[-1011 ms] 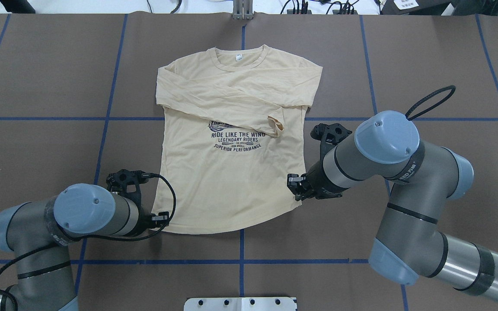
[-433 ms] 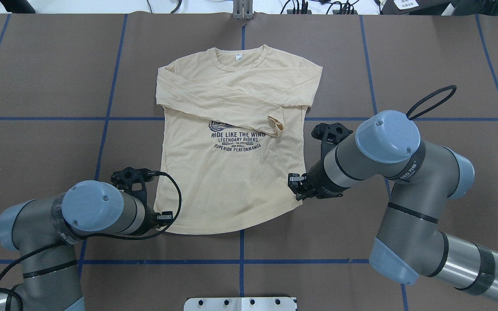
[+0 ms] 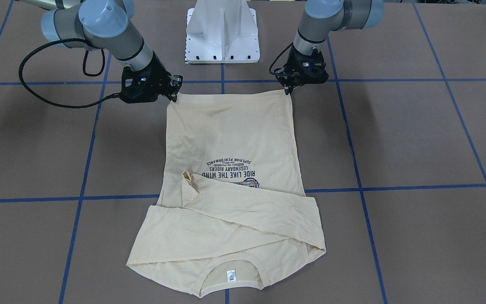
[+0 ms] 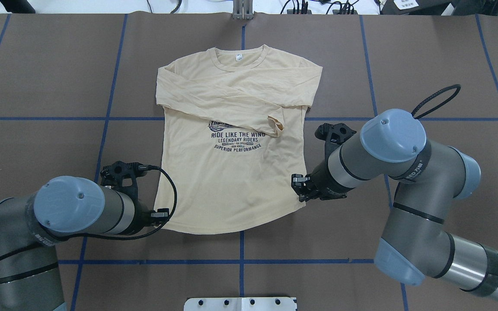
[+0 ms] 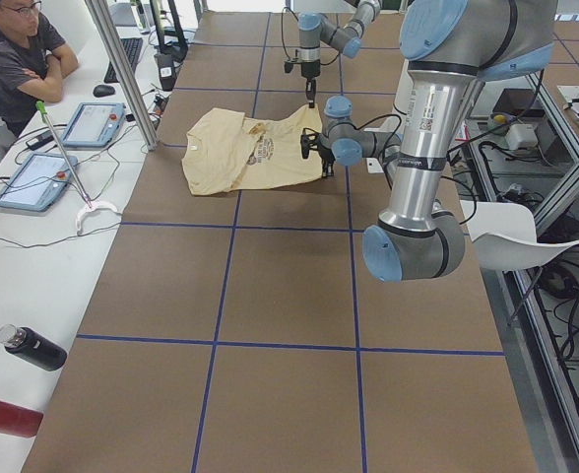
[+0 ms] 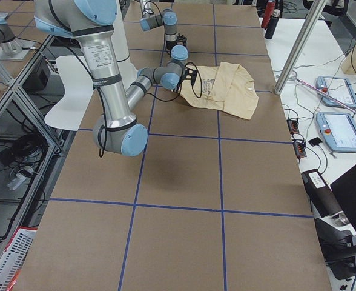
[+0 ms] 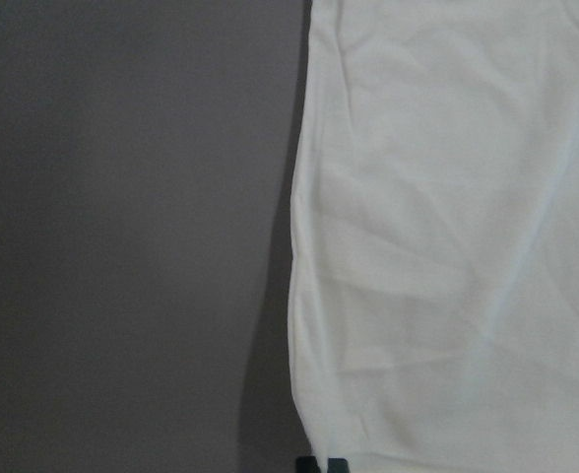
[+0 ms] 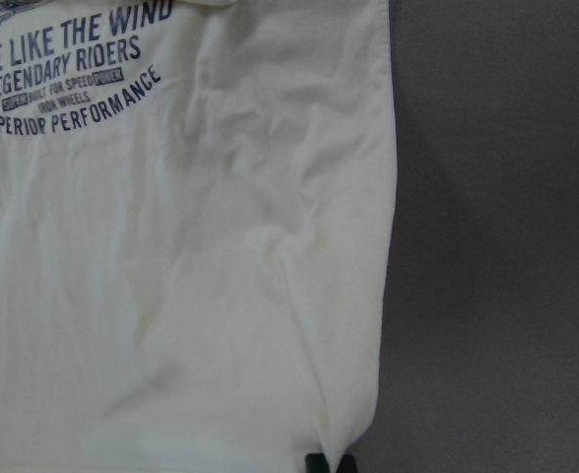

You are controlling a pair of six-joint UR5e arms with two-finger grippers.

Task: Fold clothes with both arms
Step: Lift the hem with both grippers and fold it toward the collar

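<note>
In the overhead view we read from the left edge: the left arm [image 4: 69,207] reaches in low from the lower left, its forearm nearly level with the counter [image 4: 37,86], and the left gripper [image 4: 162,214] sits at the lower left corner of the hem [image 4: 231,231]. Its jaws are pinched on cloth, though the wrist view shows only a dark tip at the fabric edge. In the middle of the frame the T-shirt [image 4: 231,181] lies flat, print up, collar toward the top, with both sleeves [image 4: 214,97] already crossed over the chest. On the right, the right arm [image 4: 391,138] bends in from the lower right, and the right gripper [image 4: 300,192] meets the lower right hem corner; its jaws are pinched on cloth too. We judge the step in hand to be lifting both hem corners. The next move, as we see it, calls for secure pinches on each corner and an even carry toward the collar so the fold lands square.
</note>
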